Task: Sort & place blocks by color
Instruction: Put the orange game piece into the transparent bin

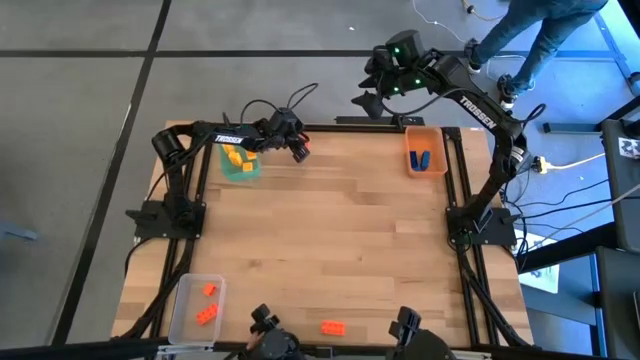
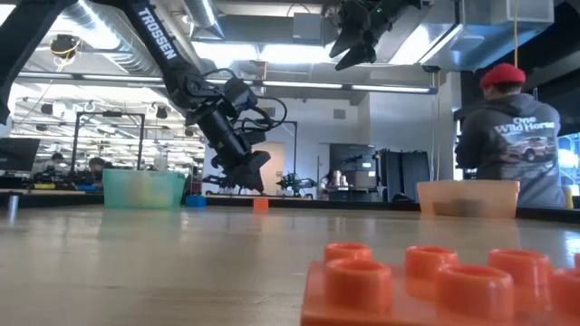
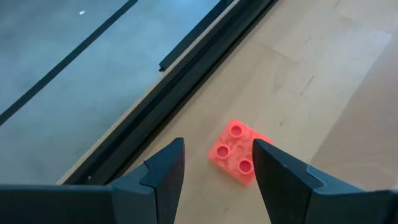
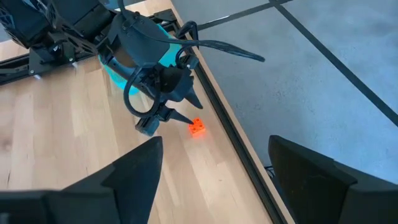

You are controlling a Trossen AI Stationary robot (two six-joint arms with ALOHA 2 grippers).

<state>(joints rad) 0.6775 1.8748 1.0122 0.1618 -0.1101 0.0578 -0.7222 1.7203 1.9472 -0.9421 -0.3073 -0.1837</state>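
Hovering above an orange-red block (image 3: 239, 154) at the table's far edge (image 1: 330, 130), the left gripper (image 3: 217, 171) stands parted, empty; right gripper (image 4: 214, 168) wide, raised beyond the table.

Middle of the wooden table (image 1: 340, 240) is wide open, tons of room to pass thru. Stuff in the way hugs the edges: green bin (image 1: 240, 163) w/ the left gripper (image 1: 299, 149) parked just beside it over a small orange-red block (image 4: 197, 127) near the far edge, orange bin (image 1: 425, 150) at the far right corner, clear bin (image 1: 196, 305) at the near left corner, plus a loose orange-red brick (image 1: 332, 327) by the near edge. Right gripper (image 1: 372, 100) hangs beyond the far edge, fingers spread, so it isn't blocking anything on the tabletop.
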